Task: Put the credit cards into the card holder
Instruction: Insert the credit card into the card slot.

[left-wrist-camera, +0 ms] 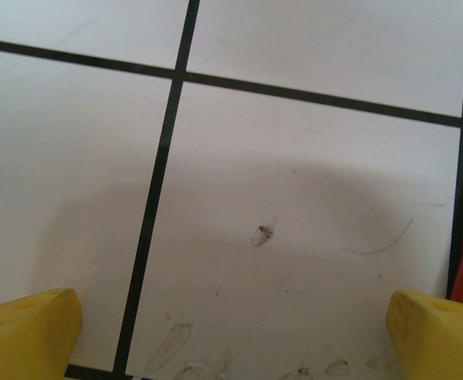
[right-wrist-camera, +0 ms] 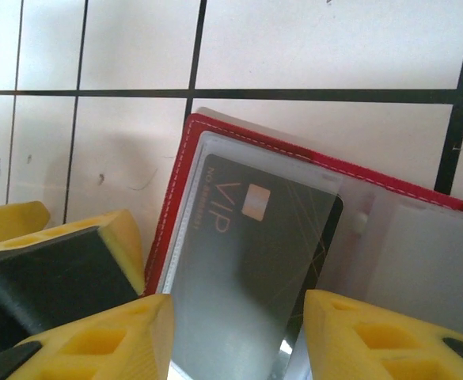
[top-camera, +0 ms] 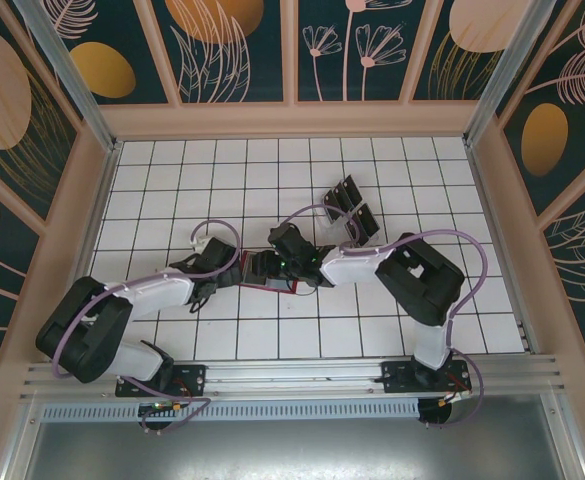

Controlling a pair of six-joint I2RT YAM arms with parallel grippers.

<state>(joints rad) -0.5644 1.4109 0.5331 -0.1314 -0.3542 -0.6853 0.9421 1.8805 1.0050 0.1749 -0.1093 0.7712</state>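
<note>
Partly pocketed: one black rectangular VIP credit card (right-wrist-camera: 247,261) in one small red folding card holder (right-wrist-camera: 169,206).
Its upper end sits under the holder's clear sleeve, on the white gridded table (left-wrist-camera: 294,158); the right gripper (right-wrist-camera: 239,317) is over the card, fingers half-closed. More black cards (top-camera: 350,205) lie well beyond, too small to count. Beside the holder the left gripper (left-wrist-camera: 231,332) gapes wide.
</note>
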